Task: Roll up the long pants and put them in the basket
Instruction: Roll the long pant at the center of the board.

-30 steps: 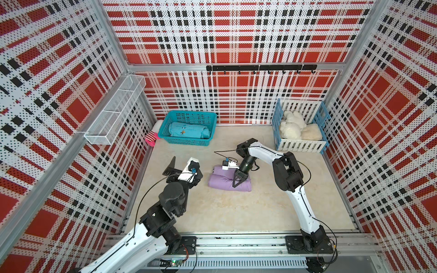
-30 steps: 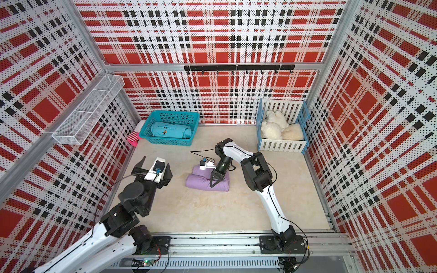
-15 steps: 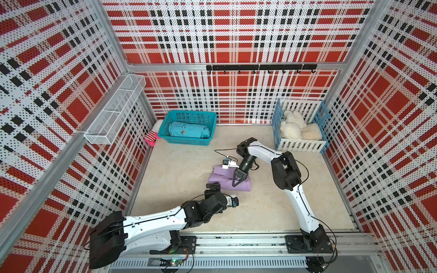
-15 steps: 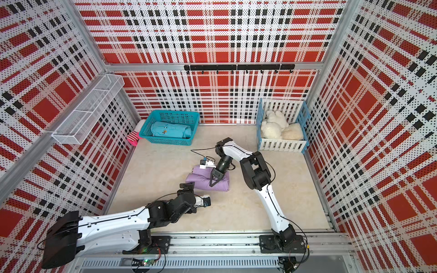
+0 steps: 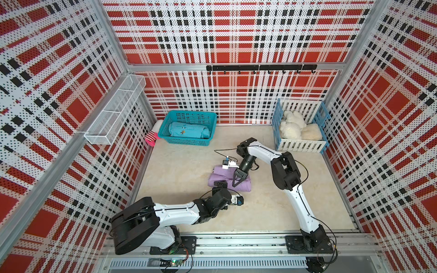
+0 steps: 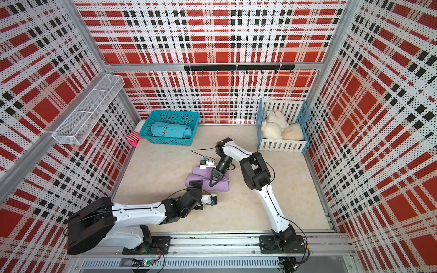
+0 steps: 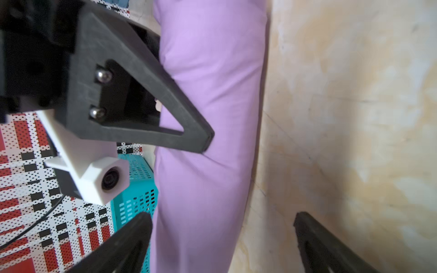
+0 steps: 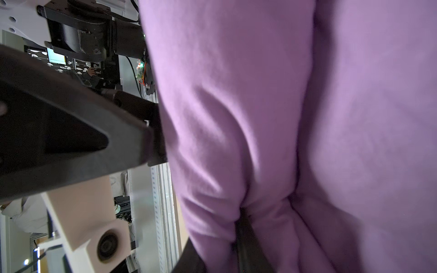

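Roll looks nearly done: long pants (image 5: 222,180) sit bundled mid-desk (image 5: 272,212). My right gripper (image 5: 237,182) pinches a top fold, and my left gripper (image 7: 221,216) is spread wide beside the bundle. Next I'd close left and tuck tight.

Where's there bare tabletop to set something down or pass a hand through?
Free: back strip between teal basket and slatted crate; the stretch between basket and left arm; between right arm and side wall. Crowded: around the long pants, where both jaws sit.
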You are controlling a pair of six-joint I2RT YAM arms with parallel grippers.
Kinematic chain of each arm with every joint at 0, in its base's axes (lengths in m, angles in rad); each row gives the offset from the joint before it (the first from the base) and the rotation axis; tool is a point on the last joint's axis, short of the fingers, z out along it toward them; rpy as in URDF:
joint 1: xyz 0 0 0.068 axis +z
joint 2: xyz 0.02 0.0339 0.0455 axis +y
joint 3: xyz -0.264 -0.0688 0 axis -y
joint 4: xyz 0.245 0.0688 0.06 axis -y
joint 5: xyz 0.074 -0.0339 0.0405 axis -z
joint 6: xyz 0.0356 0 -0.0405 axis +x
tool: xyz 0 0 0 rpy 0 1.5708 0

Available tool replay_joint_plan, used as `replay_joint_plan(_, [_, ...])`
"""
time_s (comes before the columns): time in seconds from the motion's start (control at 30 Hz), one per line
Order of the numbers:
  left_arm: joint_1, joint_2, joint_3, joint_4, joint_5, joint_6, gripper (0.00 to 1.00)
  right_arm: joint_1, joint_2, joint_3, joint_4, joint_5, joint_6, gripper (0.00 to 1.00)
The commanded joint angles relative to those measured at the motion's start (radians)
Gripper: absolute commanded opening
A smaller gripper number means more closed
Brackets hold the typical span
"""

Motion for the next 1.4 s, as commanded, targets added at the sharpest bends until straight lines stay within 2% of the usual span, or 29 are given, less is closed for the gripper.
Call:
replay_joint_plan(0.0, [0.036,0.016,0.002,0.114,0.041,0.021,0.98,0.006,0.057,-0.016,0.007,0.048,0.003,0.0])
replay_joint_plan(0.13, [0.043,0.058,0.014,0.145,0.044,0.05,0.98,0.005,0.05,-0.016,0.019,0.06,0.013,0.0])
replay_joint_plan(0.3, [0.044,0.145,0.051,0.103,0.087,0.066,0.98,0.006,0.05,-0.016,0.017,0.059,0.017,0.02])
replay_joint_plan(0.43, [0.05,0.205,0.072,0.11,0.096,0.076,0.93,0.006,0.044,-0.026,0.023,0.067,0.024,0.03])
replay_joint_plan(0.6, [0.087,0.288,0.124,0.075,0.11,0.073,0.72,0.006,0.041,-0.019,0.024,0.061,0.027,0.04])
replay_joint_plan(0.73, [0.093,0.307,0.125,0.066,0.134,0.064,0.37,0.003,0.038,-0.013,0.023,0.06,0.029,0.05])
replay_joint_plan(0.83, [0.095,0.307,0.109,0.066,0.137,0.06,0.23,-0.01,0.029,-0.013,0.023,0.054,0.03,0.08])
replay_joint_plan(0.97, [0.094,0.298,0.082,0.072,0.14,0.052,0.15,-0.056,0.003,-0.009,0.036,0.02,0.03,0.12])
replay_joint_plan(1.23, [0.086,0.307,0.076,0.071,0.131,0.05,0.09,-0.17,-0.063,0.017,0.06,-0.021,0.045,0.39])
replay_joint_plan(1.37, [0.086,0.304,0.077,0.061,0.13,0.047,0.08,-0.258,-0.108,0.021,0.087,-0.015,0.072,0.43])
